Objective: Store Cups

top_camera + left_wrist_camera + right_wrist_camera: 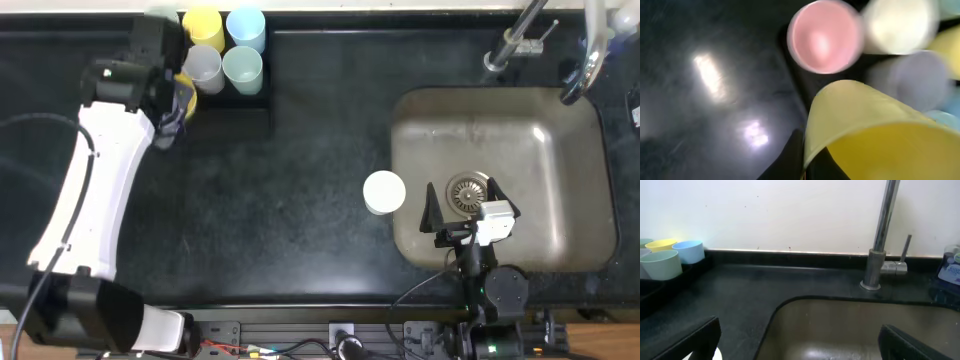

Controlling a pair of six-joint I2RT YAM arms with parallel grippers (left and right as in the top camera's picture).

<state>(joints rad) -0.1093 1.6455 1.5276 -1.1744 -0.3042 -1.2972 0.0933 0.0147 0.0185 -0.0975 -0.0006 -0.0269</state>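
Note:
My left gripper [176,104] is shut on the rim of a yellow cup [880,135], held tilted at the left end of the black tray [250,108]. Beneath it in the left wrist view stand a pink cup [824,36], a cream cup [897,25] and a lavender cup [920,80]. From above, the tray holds a yellow cup [203,25], a blue cup [246,25], a grey cup [203,66] and a mint cup [242,68]. A white cup [384,192] stands alone on the counter by the sink's left edge. My right gripper [465,212] hangs open and empty over the sink.
The steel sink [560,160] takes up the right side, with the faucet [515,38] behind it. A soap bottle [951,267] stands at the far right. The dark counter [300,200] stretches between the tray and the sink.

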